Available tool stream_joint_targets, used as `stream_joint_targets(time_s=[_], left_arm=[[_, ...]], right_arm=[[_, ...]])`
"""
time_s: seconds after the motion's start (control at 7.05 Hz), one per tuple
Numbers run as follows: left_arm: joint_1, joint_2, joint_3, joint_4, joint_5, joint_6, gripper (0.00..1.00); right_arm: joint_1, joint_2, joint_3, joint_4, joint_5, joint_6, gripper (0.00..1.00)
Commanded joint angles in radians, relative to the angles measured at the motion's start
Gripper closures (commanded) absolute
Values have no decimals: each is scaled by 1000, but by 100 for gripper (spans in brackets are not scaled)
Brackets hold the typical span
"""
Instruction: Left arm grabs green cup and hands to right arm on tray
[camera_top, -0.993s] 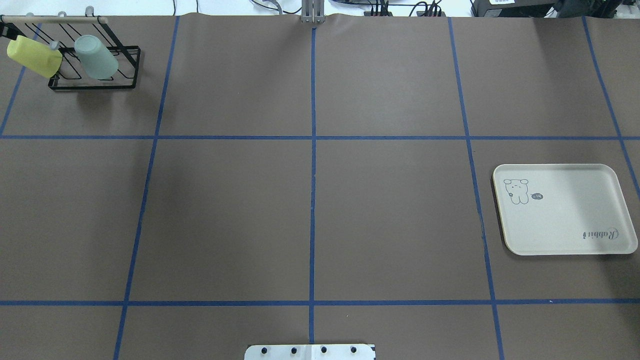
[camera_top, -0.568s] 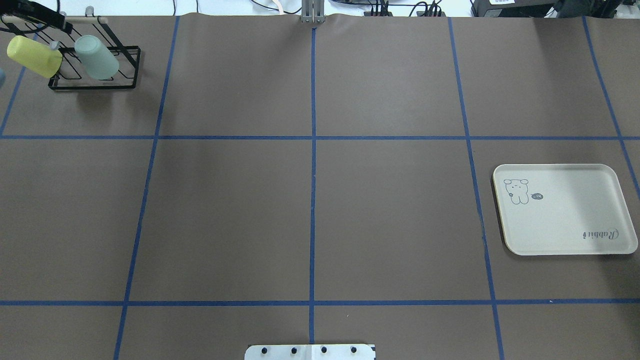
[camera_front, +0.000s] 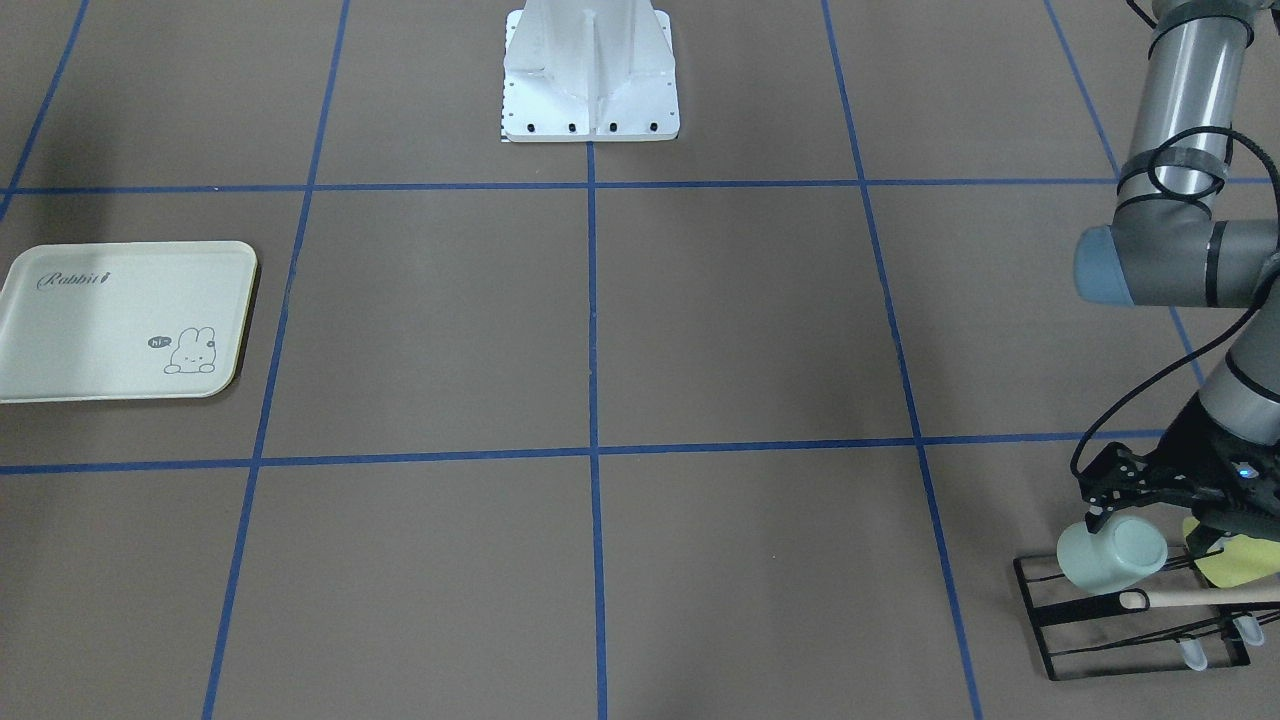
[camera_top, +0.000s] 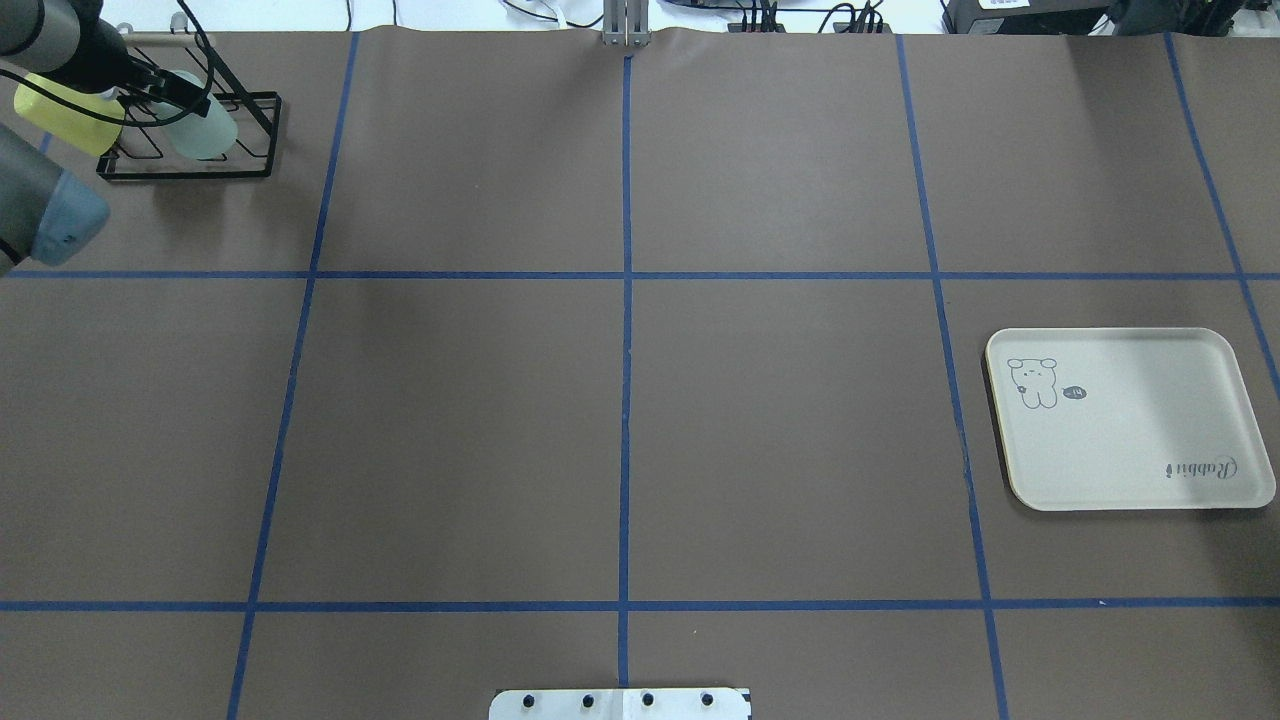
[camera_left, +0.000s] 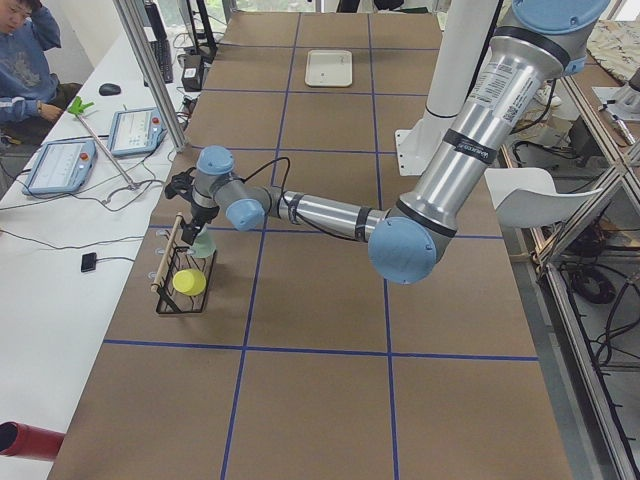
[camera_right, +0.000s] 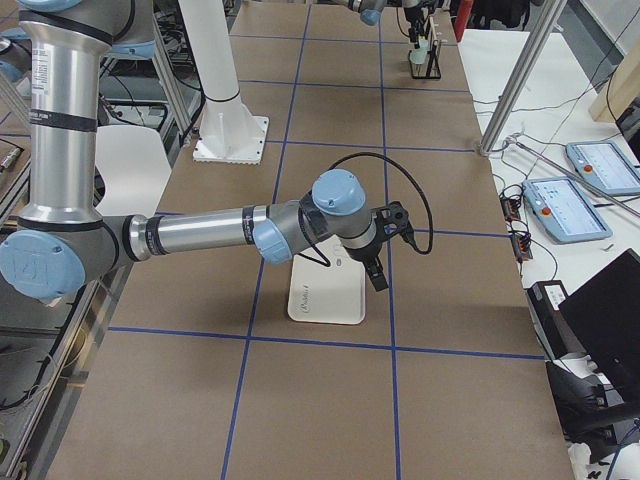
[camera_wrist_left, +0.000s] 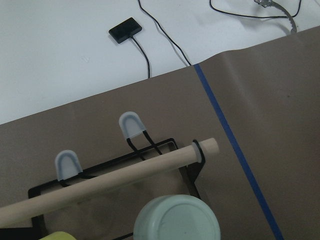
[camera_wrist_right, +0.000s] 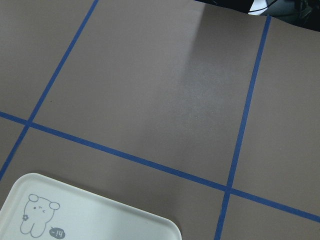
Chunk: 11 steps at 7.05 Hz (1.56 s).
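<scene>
The pale green cup (camera_front: 1110, 553) lies tilted on the black wire rack (camera_front: 1100, 640) at the table's far left corner, as the overhead view (camera_top: 210, 135) also shows. My left gripper (camera_front: 1150, 515) hovers just over it with its fingers spread to either side, open and not holding it. The left wrist view shows the cup's base (camera_wrist_left: 177, 220) right below. The cream tray (camera_top: 1150, 450) lies bare on the right side. My right gripper (camera_right: 378, 272) hangs over the tray's edge (camera_right: 325, 305); I cannot tell if it is open or shut.
A yellow-green cup (camera_top: 62, 112) lies on the same rack beside the green one. A wooden rod (camera_wrist_left: 115, 177) runs across the rack's top. The robot's base plate (camera_front: 590, 80) stands at the middle of the table's edge. An operator (camera_left: 20, 60) sits at the side desk.
My left arm has come into the overhead view from the left, and its gripper now sits over the green cup. The cups and the tray have not moved.
</scene>
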Motion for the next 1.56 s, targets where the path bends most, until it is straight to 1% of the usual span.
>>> stream_joint_targets(time_s=[0.0,0.28,0.43,0.57,0.71,1.14,1.28,1.42], left_arm=[[18,-22,20,12,57,-1,0],[21,-42,47,12,57,0,0],[22,-46,47,12,57,-6,7],[23,-47,48,12,57,-6,25],[24,-45,47,12,57,-6,35],[24,-30,45,10,59,5,35],[24,-30,44,10,59,5,38],[23,-30,39,12,57,5,69]], right_arm=[[0,0,0,0,0,0,0],[0,0,0,0,0,0,0],[0,0,-1,0,0,0,0],[0,0,0,0,0,0,0],[0,0,0,0,1,0,0],[0,0,0,0,1,0,0],[0,0,0,0,1,-2,0],[0,0,-1,0,1,-2,0]])
